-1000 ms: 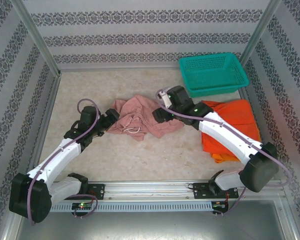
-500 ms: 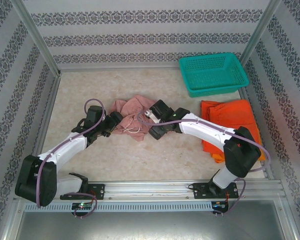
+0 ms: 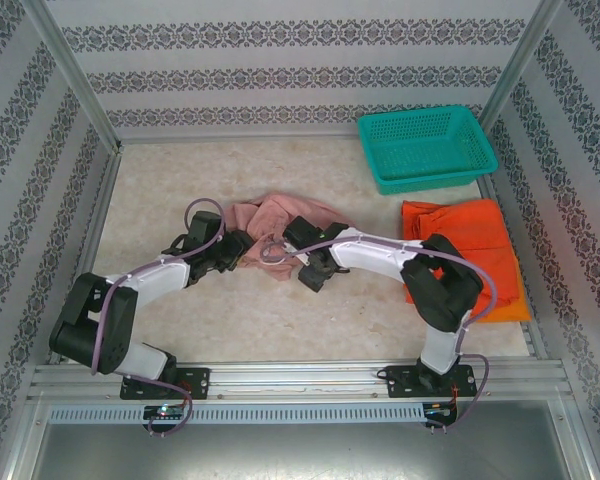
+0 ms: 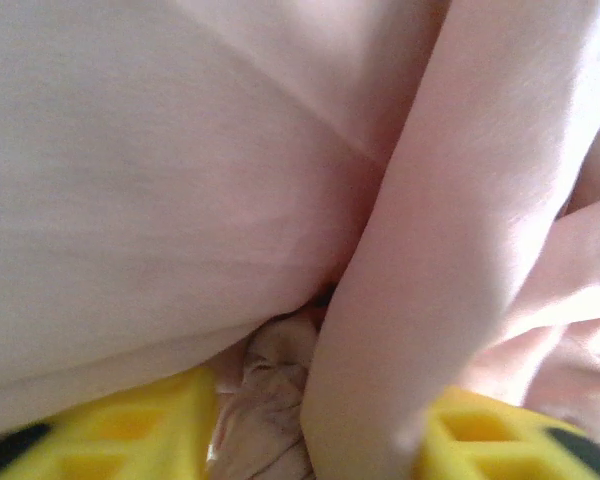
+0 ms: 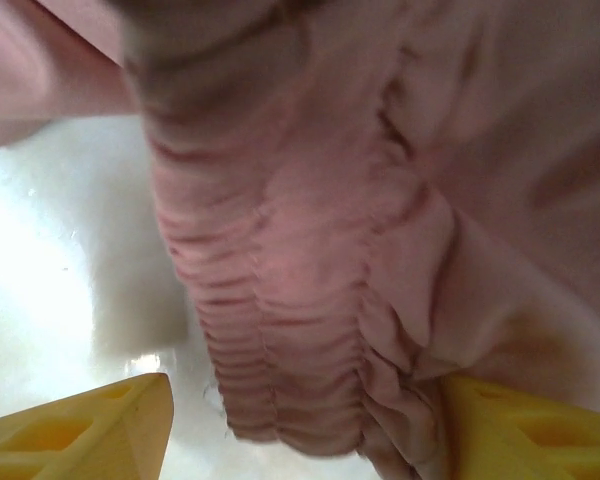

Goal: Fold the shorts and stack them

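**Pink shorts [image 3: 265, 222] straddled from both sides**

They lie crumpled, well left of the teal basket [image 3: 435, 178]. My left gripper [image 4: 315, 405] brackets a fold; whether it is pinched I cannot tell. My right gripper [image 5: 305, 405] stands wide around the elastic waistband.

In your overhead view the left jaws are buried in the pink shorts [image 3: 270, 222] at centre frame, so you can't tell whether they pinch the cloth. In the left wrist view the yellow fingers [image 4: 130, 435] are cut off by the bottom edge and the cloth is blurred. The right arm [image 3: 435, 285] hides the lower left corner of the orange shorts [image 3: 465, 235].
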